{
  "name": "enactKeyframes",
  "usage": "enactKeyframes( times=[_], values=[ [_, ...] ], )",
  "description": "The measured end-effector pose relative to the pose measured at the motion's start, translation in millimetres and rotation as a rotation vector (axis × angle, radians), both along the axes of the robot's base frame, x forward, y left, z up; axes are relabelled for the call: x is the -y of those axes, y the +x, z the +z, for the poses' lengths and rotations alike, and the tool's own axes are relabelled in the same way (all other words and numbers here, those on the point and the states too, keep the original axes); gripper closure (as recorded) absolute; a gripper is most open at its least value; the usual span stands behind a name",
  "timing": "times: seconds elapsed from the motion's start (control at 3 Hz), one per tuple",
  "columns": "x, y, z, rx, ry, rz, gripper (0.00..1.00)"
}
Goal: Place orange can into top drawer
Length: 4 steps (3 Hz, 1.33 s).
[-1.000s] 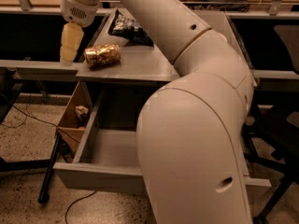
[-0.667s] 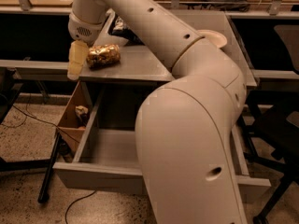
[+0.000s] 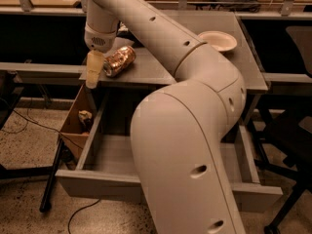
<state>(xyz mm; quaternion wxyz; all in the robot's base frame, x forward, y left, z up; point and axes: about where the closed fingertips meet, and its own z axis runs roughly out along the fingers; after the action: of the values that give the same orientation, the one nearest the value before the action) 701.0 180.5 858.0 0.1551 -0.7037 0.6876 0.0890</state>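
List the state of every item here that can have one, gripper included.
orange can: lying on its side on the cabinet top.
top drawer: pulled open, can not in it.
gripper: pointing down, just left of the can.
paper plate: right way up, nothing on it.
cardboard box: open-topped, small object inside.

Orange can point(image 3: 119, 61) sideways on cabinet top point(image 3: 156, 72), beside hand point(image 3: 92, 81); top drawer point(image 3: 97, 184) open below.

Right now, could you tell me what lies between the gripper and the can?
Nothing does. In the camera view the gripper hangs right beside one end of the can, at the edge of the cabinet top; whether they touch is unclear.
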Motion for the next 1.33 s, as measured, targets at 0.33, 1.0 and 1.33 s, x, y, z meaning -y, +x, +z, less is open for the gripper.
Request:
enactKeyframes(
  times=[0.33, 1.0, 1.33],
  values=[
    [13.7, 13.0, 11.7, 0.039, -0.044, -0.034, 0.00],
    [22.3, 35.6, 29.6, 0.104, -0.121, -0.018, 0.00],
    [17.6, 40.9, 27.8, 0.112, -0.134, 0.019, 0.00]
  ],
)
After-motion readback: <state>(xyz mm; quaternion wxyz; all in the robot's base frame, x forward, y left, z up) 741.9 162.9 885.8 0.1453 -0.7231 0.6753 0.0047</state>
